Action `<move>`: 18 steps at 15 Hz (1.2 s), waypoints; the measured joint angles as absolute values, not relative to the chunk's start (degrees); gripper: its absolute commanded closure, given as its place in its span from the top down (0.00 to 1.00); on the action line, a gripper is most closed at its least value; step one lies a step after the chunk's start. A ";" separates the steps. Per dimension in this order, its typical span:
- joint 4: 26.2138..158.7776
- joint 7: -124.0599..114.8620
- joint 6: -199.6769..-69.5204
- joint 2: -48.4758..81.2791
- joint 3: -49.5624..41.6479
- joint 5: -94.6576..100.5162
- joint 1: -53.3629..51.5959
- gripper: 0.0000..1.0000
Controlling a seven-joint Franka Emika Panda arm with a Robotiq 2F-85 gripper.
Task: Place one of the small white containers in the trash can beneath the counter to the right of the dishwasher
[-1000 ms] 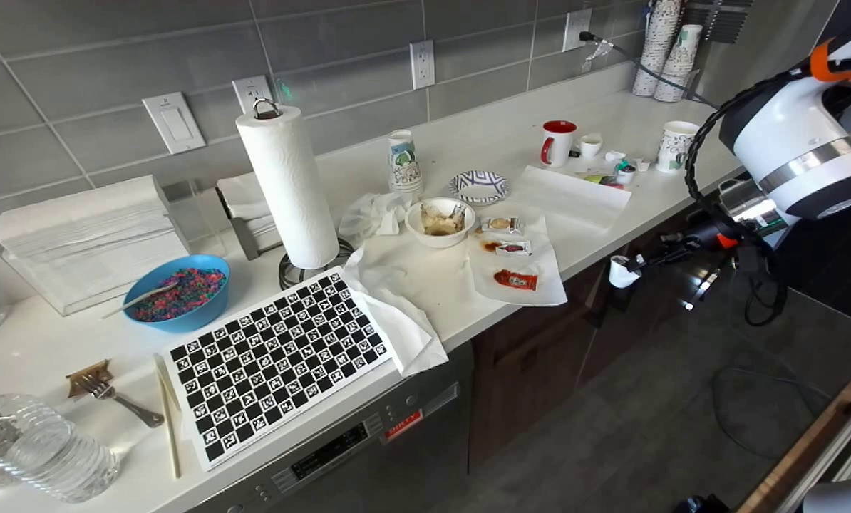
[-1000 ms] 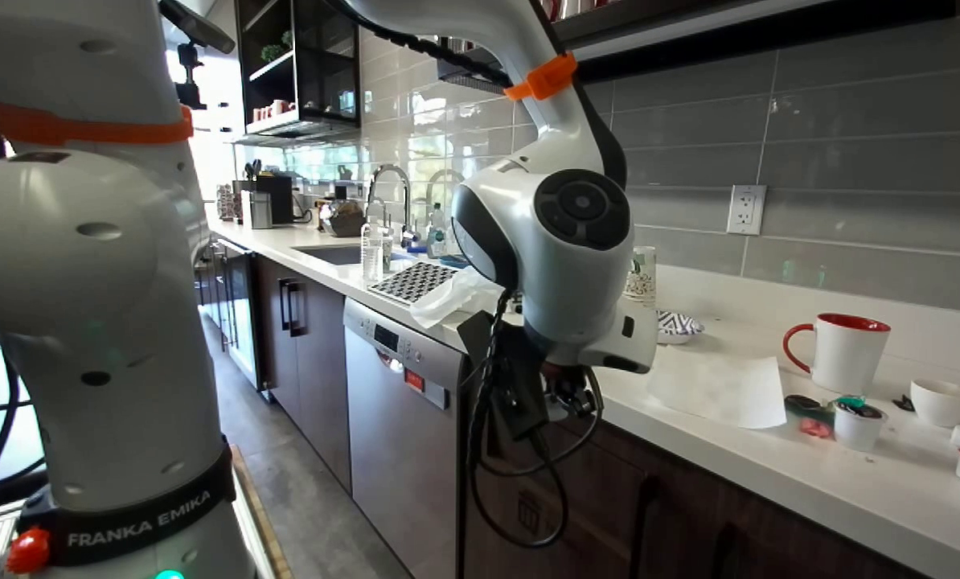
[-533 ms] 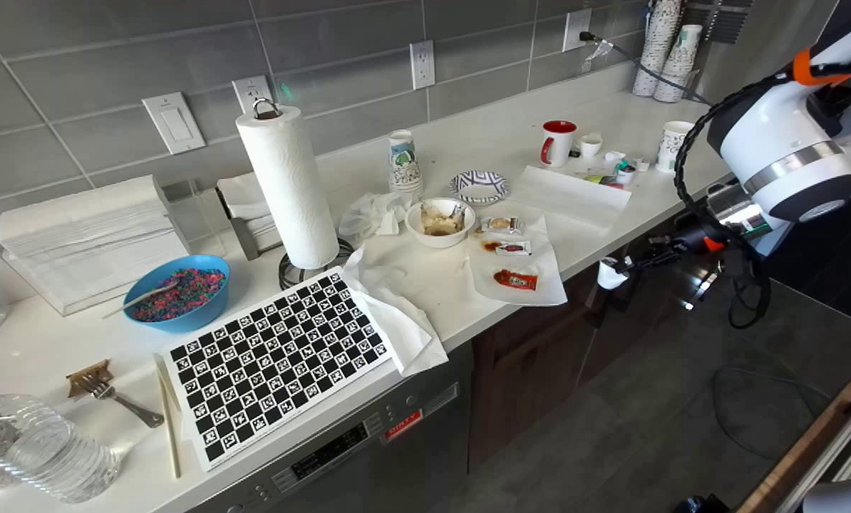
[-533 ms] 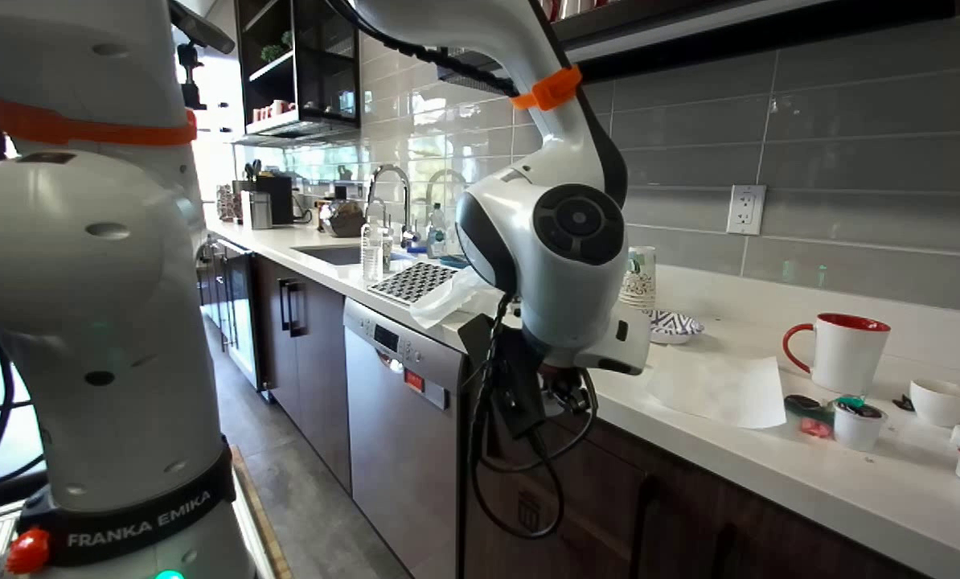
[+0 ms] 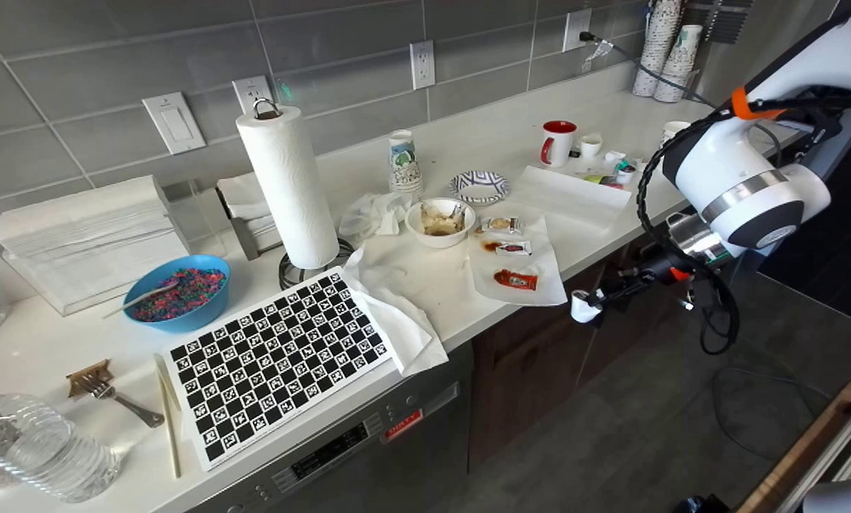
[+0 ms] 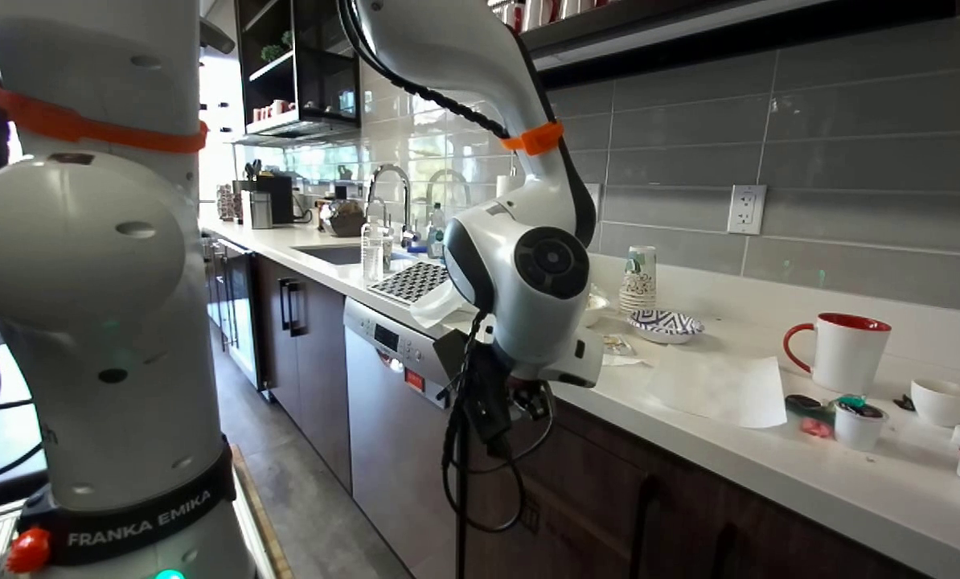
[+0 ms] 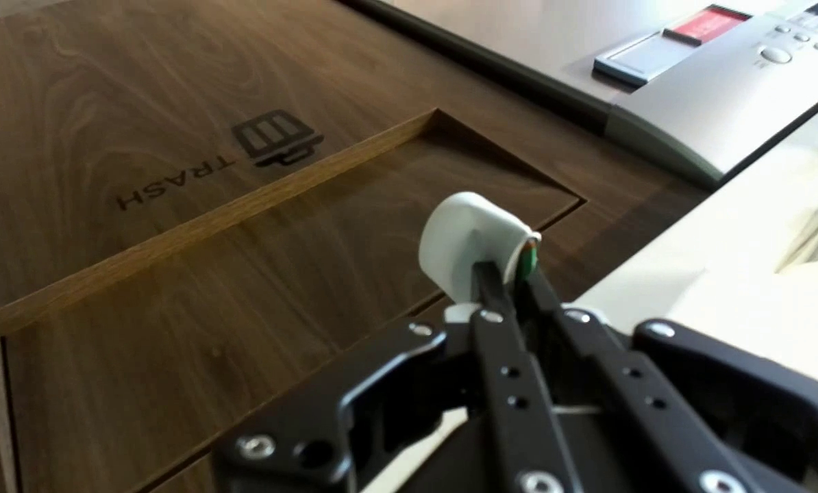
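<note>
One small white container [image 7: 453, 239], seemingly green inside, is gripped tilted beside the counter [image 5: 482, 147].

In the wrist view a small white container [image 7: 458, 236] is held tipped on its side, mouth turned right, with something green and orange [image 7: 528, 260] showing at the rim. Below the container is the black gripper [image 7: 510, 277], its fingers [image 7: 489, 284] pinching the wall, one against the outside, the other at the mouth. Behind the container is a brown wooden panel [image 7: 210, 308], recessed in a cabinet front [image 7: 375, 75]. Up and left of the container, that front carries a bin symbol [image 7: 275, 135] and the word TRASH [image 7: 175, 181], both upside down. Above and right of the container is the silvery dishwasher [image 7: 697, 109] with its red label [image 7: 707, 26]; right of the container, the off-white counter [image 7: 710, 287].
</note>
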State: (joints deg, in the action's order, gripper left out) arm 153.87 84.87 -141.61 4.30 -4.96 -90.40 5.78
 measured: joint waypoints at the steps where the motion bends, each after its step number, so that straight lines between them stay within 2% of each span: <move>1: 154.00 85.72 -141.60 5.02 -4.82 -91.13 5.39 0.02; 18: 148.72 125.71 -138.03 23.44 -8.33 -115.99 4.70 0.02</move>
State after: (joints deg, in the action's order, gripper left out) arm 148.72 125.71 -138.03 23.44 -8.33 -115.99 4.70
